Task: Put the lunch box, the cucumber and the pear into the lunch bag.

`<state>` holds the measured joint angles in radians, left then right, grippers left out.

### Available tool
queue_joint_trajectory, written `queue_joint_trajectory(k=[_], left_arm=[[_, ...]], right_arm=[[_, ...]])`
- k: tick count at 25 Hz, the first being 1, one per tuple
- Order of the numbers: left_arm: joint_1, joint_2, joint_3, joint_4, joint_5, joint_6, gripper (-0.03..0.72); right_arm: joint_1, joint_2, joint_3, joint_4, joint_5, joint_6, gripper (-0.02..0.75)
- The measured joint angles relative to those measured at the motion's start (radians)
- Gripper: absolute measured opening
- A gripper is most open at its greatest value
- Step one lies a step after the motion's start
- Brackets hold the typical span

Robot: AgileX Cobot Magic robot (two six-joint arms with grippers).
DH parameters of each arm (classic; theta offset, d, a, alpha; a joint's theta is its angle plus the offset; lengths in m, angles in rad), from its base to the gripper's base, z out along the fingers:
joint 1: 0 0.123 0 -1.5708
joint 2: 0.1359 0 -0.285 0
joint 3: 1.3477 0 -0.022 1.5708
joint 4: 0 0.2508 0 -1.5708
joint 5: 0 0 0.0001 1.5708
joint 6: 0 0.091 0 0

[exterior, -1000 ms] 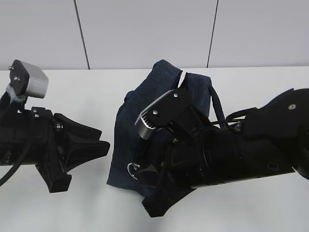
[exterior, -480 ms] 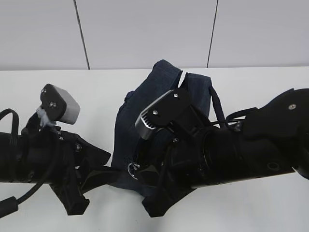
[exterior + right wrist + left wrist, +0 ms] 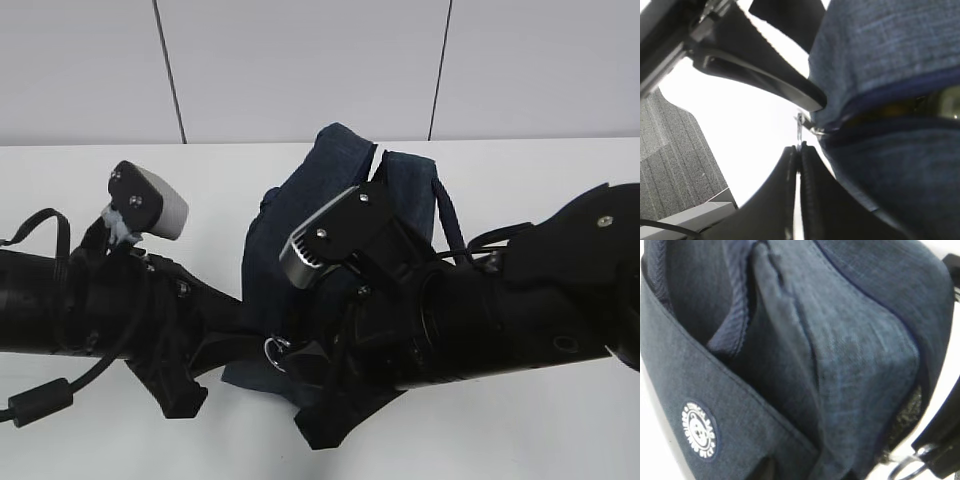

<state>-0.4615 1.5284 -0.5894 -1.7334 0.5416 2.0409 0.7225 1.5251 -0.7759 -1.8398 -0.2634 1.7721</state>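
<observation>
The dark navy lunch bag [image 3: 320, 190] lies in the middle of the white table and fills the left wrist view [image 3: 840, 365]. My right gripper [image 3: 285, 355] is shut on the metal ring pull [image 3: 799, 134] at the zipper's end near the bag's front corner. The zipper gap is narrow, and something yellow-green [image 3: 900, 107] shows through it; I cannot tell what it is. My left gripper [image 3: 238, 345] is at the bag's front left corner, jaws apart on either side of the fabric. One of its fingers [image 3: 770, 75] touches the bag. Lunch box, cucumber and pear are out of view.
The bag's thick handle [image 3: 447, 215] loops over its far right side. A round white logo patch [image 3: 700, 430] sits on the bag's side panel. The right arm [image 3: 520, 300] lies across the table's right front. A wall [image 3: 300, 60] stands behind the table.
My left arm has moved right and forward until its gripper reached the bag's front left corner. The right gripper has stayed still, shut on the ring pull.
</observation>
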Motion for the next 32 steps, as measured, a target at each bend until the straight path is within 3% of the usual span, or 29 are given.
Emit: queue_joint_trajectory(k=[3,6,21,32], left_arm=[[0.000,0.012,-0.002,0.000,0.004,0.000,0.092],[0.000,0.013,-0.002,0.000,0.007,0.000,0.029],[0.000,0.014,-0.002,0.000,0.007,0.000,0.013],[0.000,0.014,-0.002,0.000,-0.005,0.000,0.011]], right_arm=[[0.000,-0.003,0.000,0.000,0.000,0.000,0.000],[0.000,-0.002,0.000,0.000,0.000,0.000,0.000],[0.000,-0.073,-0.004,0.000,0.090,0.000,0.000],[0.000,-0.073,-0.122,0.000,0.195,0.002,0.000]])
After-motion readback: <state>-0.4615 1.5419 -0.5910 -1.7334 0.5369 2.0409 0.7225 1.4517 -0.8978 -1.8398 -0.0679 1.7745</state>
